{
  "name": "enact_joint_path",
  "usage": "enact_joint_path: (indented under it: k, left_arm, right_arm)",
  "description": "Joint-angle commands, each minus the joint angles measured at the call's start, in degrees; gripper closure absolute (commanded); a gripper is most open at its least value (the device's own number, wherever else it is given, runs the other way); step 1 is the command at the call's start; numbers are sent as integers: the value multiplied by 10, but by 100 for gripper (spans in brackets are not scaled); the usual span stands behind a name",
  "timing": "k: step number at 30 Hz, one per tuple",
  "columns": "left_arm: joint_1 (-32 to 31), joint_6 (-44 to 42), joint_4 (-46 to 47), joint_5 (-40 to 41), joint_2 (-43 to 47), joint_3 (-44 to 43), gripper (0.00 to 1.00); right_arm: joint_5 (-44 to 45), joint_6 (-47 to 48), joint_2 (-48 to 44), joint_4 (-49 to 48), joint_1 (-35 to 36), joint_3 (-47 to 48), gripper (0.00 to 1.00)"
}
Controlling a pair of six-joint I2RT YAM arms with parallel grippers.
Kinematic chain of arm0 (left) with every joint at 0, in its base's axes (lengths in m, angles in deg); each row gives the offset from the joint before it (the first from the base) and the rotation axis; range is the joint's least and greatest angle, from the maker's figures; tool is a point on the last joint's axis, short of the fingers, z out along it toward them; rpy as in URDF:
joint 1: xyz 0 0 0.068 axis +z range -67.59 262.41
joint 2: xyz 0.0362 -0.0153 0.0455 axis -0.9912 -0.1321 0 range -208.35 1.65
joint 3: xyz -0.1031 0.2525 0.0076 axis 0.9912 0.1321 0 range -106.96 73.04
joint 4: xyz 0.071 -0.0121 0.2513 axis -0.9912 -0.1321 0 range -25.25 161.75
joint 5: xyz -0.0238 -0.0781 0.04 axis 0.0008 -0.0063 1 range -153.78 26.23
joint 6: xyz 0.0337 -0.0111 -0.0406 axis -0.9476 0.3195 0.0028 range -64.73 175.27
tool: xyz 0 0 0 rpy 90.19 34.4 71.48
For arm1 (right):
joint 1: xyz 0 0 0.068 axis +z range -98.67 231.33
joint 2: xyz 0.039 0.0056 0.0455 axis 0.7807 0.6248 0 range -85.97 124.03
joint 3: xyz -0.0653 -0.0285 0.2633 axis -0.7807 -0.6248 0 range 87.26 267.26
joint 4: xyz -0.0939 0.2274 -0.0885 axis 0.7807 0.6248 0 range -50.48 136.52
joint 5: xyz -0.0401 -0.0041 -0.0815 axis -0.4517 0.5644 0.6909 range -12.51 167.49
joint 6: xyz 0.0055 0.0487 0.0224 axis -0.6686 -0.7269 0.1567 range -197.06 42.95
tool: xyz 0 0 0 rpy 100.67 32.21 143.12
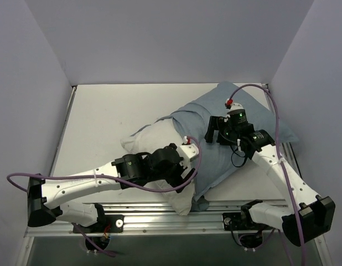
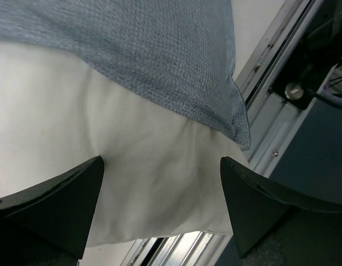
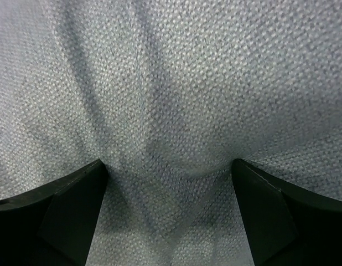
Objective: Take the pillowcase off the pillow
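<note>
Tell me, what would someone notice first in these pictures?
Probably the big, soft blue-grey fabric pillowcase, rumpled on the right of the white table, with the plump white cloth pillow poking out at its left and near ends. Then the two black grippers over it: the left gripper open above bare pillow, the right gripper open above pillowcase fabric.

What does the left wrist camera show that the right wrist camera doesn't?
Only the left wrist view shows the white pillow poking out from under the pillowcase, plus the metal rail beside it. Only the right wrist view shows creased fabric filling the whole picture. Both show blue-grey pillowcase cloth and an open gripper, left gripper and right gripper alike.
</note>
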Motion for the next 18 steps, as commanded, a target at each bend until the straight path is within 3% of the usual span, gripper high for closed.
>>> enact_joint_path:
  k: [1, 6, 11, 14, 15, 18]
  left_arm:
    - [-13, -6, -12, 59, -18, -4, 6]
    - [-13, 18, -26, 95, -89, -9, 6]
    - [2, 66, -22, 192, -137, 19, 7]
    - [12, 69, -1, 189, -139, 24, 33]
    - [20, 68, 7, 185, -137, 25, 55]
    - [44, 64, 19, 176, -123, 16, 97]
  right_arm:
    - [-47, -26, 50, -94, 10, -1, 12]
    - [-33, -12, 130, -131, 10, 51, 12]
    - [-27, 5, 182, -138, 8, 102, 12]
    - [-25, 13, 174, -131, 7, 103, 12]
    - [-25, 16, 162, -122, 7, 98, 12]
    - [-29, 26, 127, -100, 9, 74, 12]
